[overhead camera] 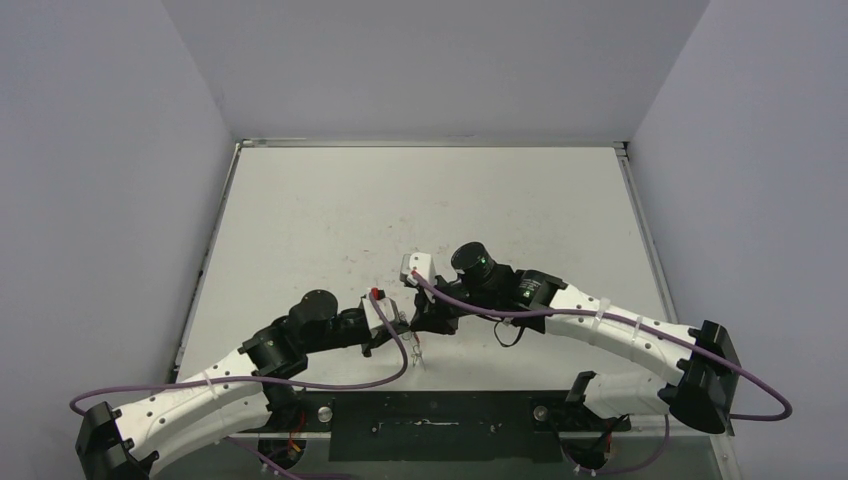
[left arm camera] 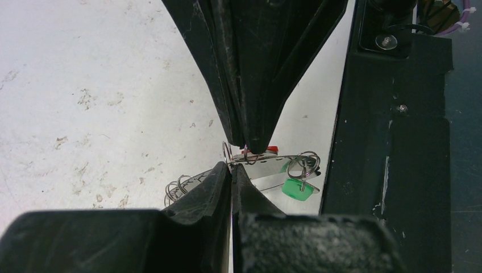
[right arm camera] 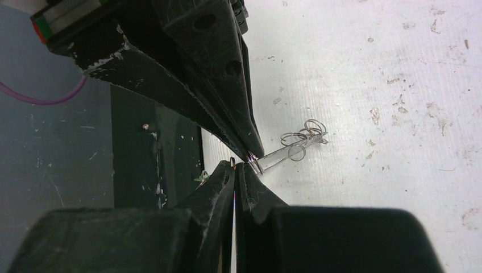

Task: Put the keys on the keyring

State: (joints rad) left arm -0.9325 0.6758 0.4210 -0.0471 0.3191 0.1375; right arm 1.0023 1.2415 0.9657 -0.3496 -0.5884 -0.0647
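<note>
The keyring (left arm camera: 226, 152) shows only as a thin arc of pale wire just off the black mounting plate (left arm camera: 392, 182), on the plate's desk side, with the keys (left arm camera: 267, 168) bunched between it and the plate: the red tag (left arm camera: 272, 149) on the far side, the green tag (left arm camera: 298, 189) nearer, and small split rings (left arm camera: 303, 164) beside them. The left end effector (left arm camera: 232, 168) and the right end effector (left arm camera: 250, 147) meet tip to tip at that arc, both closed. Wire appears to sit between each pair of pads. The likely trouble is slippage: the wire is thin and springy, so a small twist or pull apart could let it snap free and drop the cluster onto the white desk (left arm camera: 85, 85), where the loop is hard to find again. No writing or brand is legible on the tags or plate.
</note>
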